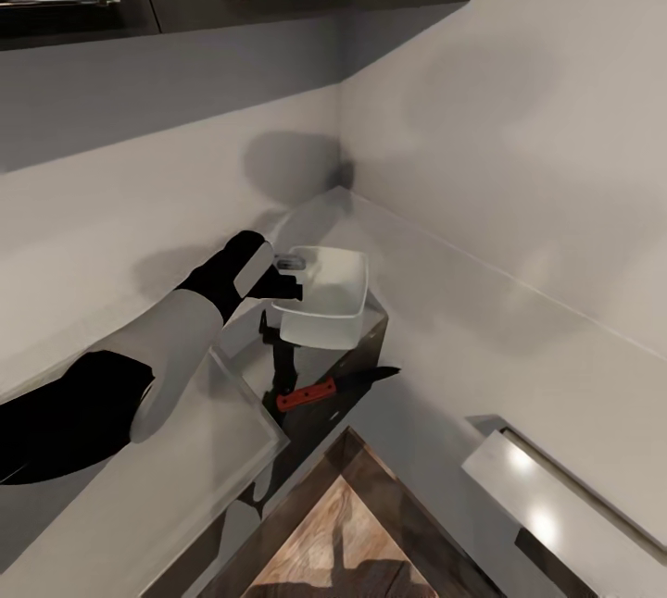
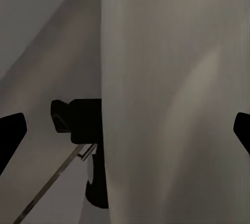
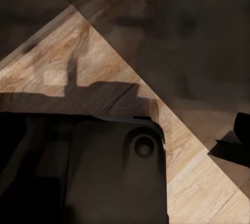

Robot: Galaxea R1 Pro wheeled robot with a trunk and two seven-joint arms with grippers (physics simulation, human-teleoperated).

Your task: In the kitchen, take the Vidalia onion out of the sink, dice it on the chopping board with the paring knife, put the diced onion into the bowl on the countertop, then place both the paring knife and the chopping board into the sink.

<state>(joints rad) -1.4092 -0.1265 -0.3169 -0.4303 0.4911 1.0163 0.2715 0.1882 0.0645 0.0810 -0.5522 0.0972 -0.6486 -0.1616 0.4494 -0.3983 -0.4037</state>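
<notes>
the left gripper (image 1: 289, 272) reaches up from the lower left in the head view and meets the near rim of the bowl (image 1: 326, 302), which sits lifted and tilted near the corner where the two pale walls (image 1: 482, 135) join; whether its fingers pinch the rim cannot be told there. in the left wrist view the two dark fingertips (image 2: 10, 135) stand wide apart at the picture's sides, with the bowl's pale surface (image 2: 166, 99) broad and close between them. just below the bowl in the head view, a knife with a red handle (image 1: 306, 393) and dark blade (image 1: 369, 376) lies beside a dark upright part. a glossy grey countertop (image 1: 185, 450) runs under the left arm (image 1: 139, 367). the right wrist view looks down on wood floor (image 3: 104, 67); the right gripper's spread cannot be told.
</notes>
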